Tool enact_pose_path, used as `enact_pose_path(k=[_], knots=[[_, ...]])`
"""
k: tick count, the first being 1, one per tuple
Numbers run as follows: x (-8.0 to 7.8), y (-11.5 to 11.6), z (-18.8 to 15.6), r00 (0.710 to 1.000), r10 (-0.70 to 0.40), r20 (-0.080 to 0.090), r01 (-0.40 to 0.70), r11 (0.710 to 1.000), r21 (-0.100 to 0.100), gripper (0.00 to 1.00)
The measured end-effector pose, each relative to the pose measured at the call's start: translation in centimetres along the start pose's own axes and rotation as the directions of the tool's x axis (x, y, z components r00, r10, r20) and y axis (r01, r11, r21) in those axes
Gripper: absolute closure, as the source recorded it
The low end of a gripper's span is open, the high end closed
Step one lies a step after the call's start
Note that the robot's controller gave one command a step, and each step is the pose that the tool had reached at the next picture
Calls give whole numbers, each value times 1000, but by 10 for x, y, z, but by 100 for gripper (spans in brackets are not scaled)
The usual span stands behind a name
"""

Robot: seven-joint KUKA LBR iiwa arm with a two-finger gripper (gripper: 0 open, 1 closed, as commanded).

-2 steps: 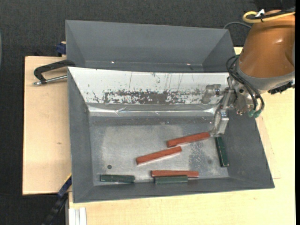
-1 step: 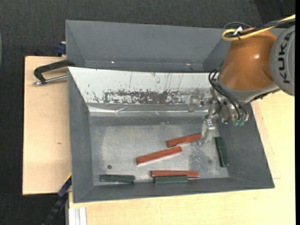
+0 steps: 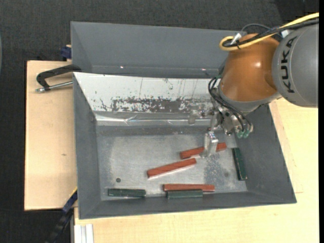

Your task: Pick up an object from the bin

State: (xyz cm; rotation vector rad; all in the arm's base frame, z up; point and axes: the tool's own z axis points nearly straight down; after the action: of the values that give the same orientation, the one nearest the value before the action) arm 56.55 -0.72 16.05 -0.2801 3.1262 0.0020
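**Position.** The gripper [image 3: 209, 149] stands low over the floor of the bin [image 3: 85, 151], at 3 o'clock from the floor's centre and directly on the short red bar [image 3: 190, 153]. You cannot tell whether it is wide, narrow or closed on that bar, because the robot's own wrist blocks the view. Treat the bar as not secured.

**Hazards from this position:**

- The short red bar lies slanted, and its 8 o'clock end touches or nearly touches the long red bar [image 3: 171, 169]. A closing grip may drag both, or pivot the short bar out.
- Contact appears to sit off the bar's middle, toward its 3 o'clock end. On lifting, the bar may swing and slip.
- A dark green bar [image 3: 239, 164] lies near, at 4 o'clock from the gripper, by the right wall. A sideways correction could strike either.
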Motion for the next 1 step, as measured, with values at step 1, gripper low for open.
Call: enact_pose_path(k=[1], knots=[[0,-21,28,996,-91,-2,91,996,0,0]])
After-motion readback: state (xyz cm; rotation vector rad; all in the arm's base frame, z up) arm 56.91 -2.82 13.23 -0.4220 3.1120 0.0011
